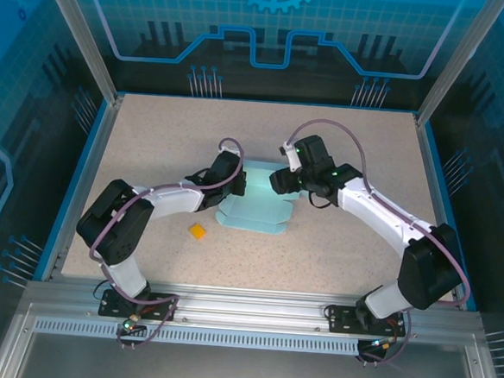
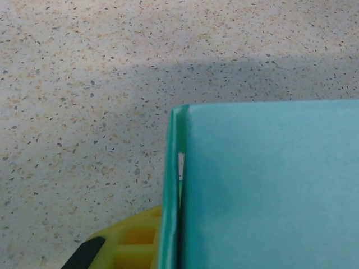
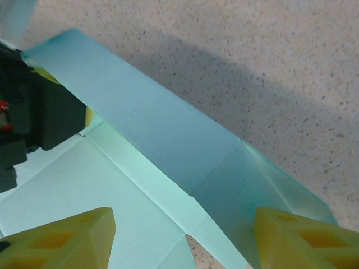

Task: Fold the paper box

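On the speckled beige tabletop (image 1: pixel 152 139), a pale light-blue thin-card paper box (image 1: pixel 252 213) lies half folded at centre, its left wall pinched in the closed left gripper (image 1: pixel 235 186), the right gripper (image 3: pixel 182 230) spread wide over a raised long panel (image 3: pixel 140 123); best to hold that pinch firm and fold the panel squarely along its crease.

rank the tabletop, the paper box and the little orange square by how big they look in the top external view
1. tabletop
2. paper box
3. orange square
The gaps in size are plain, with no ties.
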`<state>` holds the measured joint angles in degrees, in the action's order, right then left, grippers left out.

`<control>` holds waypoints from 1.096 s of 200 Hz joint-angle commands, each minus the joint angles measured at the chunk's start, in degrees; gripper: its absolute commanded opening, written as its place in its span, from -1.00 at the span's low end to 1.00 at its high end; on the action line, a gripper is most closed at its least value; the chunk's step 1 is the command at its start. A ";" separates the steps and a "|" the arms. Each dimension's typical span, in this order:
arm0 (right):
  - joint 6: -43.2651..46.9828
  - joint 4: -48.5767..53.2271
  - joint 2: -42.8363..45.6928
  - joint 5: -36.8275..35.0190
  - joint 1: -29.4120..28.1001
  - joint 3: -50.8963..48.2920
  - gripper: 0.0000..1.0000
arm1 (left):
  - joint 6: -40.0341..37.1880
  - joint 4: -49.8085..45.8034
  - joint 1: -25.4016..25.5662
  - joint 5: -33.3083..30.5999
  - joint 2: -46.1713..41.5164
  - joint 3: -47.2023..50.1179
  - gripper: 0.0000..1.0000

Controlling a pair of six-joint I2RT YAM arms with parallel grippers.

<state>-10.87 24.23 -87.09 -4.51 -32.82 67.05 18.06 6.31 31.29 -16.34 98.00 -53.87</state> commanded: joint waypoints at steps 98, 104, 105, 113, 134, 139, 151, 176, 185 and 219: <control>-10.99 -19.17 -4.89 16.19 2.30 -3.72 0.26 | 1.30 -1.32 -0.07 -2.64 -3.25 -1.59 -1.00; -10.30 -18.05 -4.57 15.68 2.45 -3.89 0.26 | 1.08 -1.37 -0.02 -2.79 -3.25 -1.60 -1.00; -10.09 -17.80 -4.49 15.50 2.47 -4.00 0.26 | 1.04 -1.38 -0.01 -2.85 -3.25 -1.59 -1.00; -9.21 -16.40 -3.83 14.37 2.50 -4.56 0.26 | 0.92 -1.38 -0.02 -3.07 -3.31 -1.51 -1.00; -8.05 -12.73 -1.89 12.08 2.80 -6.52 0.31 | 0.92 -1.22 -0.08 -3.88 -3.29 -1.33 -1.00; -7.95 -11.95 -1.41 11.54 2.89 -6.91 0.32 | 0.92 -1.08 -0.08 -3.94 -3.34 -1.33 -1.00; -7.57 -10.41 -0.10 10.44 3.08 -8.21 0.33 | 0.83 -1.12 -0.13 -4.04 -3.42 -1.33 -1.00; -7.23 -8.14 2.23 8.93 3.90 -10.47 0.36 | 0.41 -1.14 -0.15 -4.03 -3.50 -1.42 -1.00; -7.31 -7.46 2.71 8.91 4.39 -11.23 0.37 | 0.40 -1.05 -0.11 -4.05 -3.60 -1.42 -1.00; -7.81 -6.49 3.07 9.30 5.90 -12.64 0.40 | 0.30 -0.77 -0.09 -4.05 -3.95 -1.29 -1.00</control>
<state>-19.03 15.49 -84.95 5.06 -28.21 55.51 18.52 4.60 30.92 -19.31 96.64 -54.28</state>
